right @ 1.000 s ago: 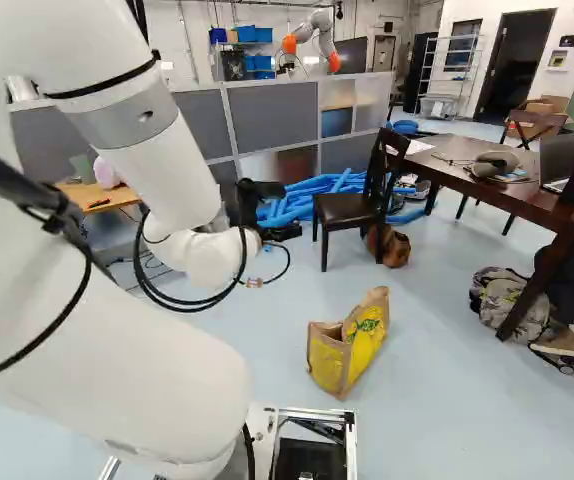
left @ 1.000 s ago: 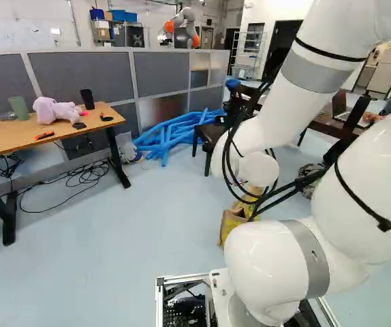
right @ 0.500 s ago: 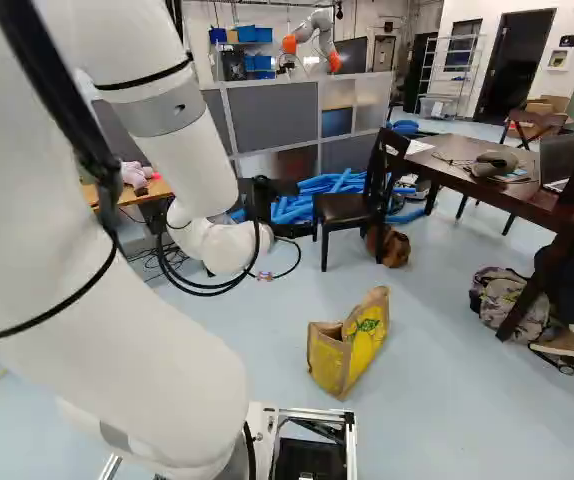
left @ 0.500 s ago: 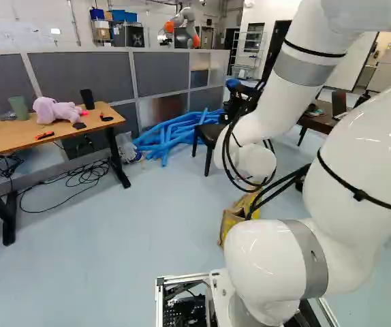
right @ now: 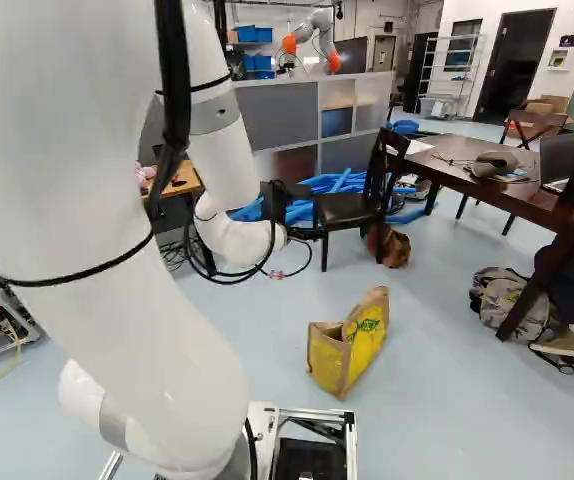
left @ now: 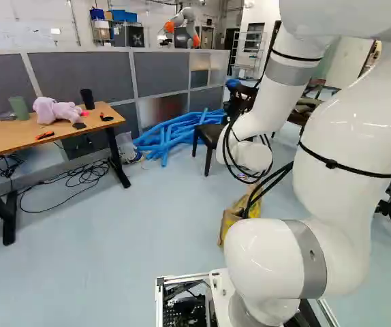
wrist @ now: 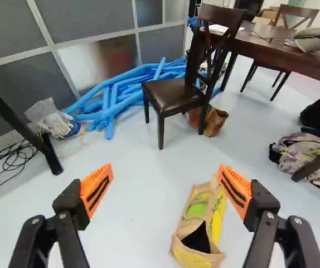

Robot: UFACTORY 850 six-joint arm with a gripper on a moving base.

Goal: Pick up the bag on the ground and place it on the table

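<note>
Your pincer (right: 277,200) is released, orange pads (wrist: 97,188) spread wide; below and ahead of it, you have the yellow-and-tan bag (right: 348,345) open-topped on the floor (right: 437,420); farther out stand a dark chair (right: 343,208) and, at the left of the left base view, a table (left: 1,135) carrying a pink plush (left: 56,111); behind, you see blue tubes (left: 165,136) by a partition (left: 80,75).

Base views behind arm (right: 162,330), facing ahead and down, closer wrist view, bag (right: 364,345) and chair (right: 347,208) in all
</note>
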